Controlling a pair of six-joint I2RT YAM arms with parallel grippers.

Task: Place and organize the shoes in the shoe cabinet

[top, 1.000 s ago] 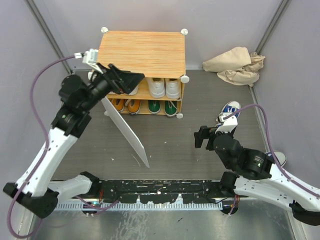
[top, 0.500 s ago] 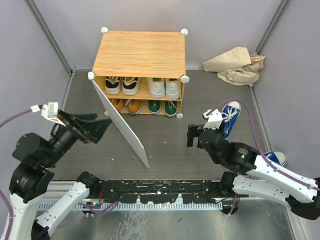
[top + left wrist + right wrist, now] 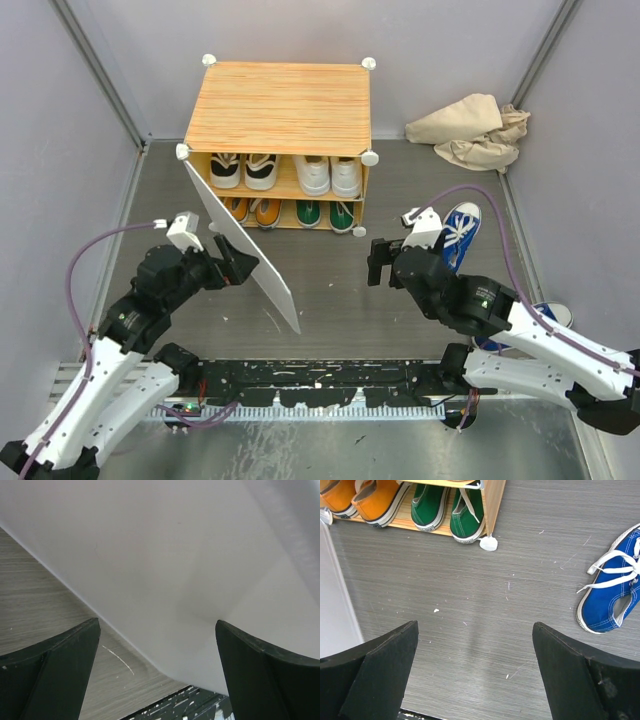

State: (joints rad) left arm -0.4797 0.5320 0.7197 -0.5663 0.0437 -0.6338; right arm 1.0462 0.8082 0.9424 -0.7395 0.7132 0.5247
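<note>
While both sets of fingers are spread wide with nothing between them, the left gripper (image 3: 156, 626) is parked close in front of the white door (image 3: 175, 555), which hangs open. The right gripper (image 3: 474, 627) hovers over the grey table (image 3: 520, 650), blue shoe (image 3: 615, 597) off to its right. The shoe cabinet (image 3: 280, 105) has the black-and-white pair (image 3: 243, 170) and white pair (image 3: 328, 175) up top, orange pair (image 3: 250, 210) and green pair (image 3: 327, 214) below.
</note>
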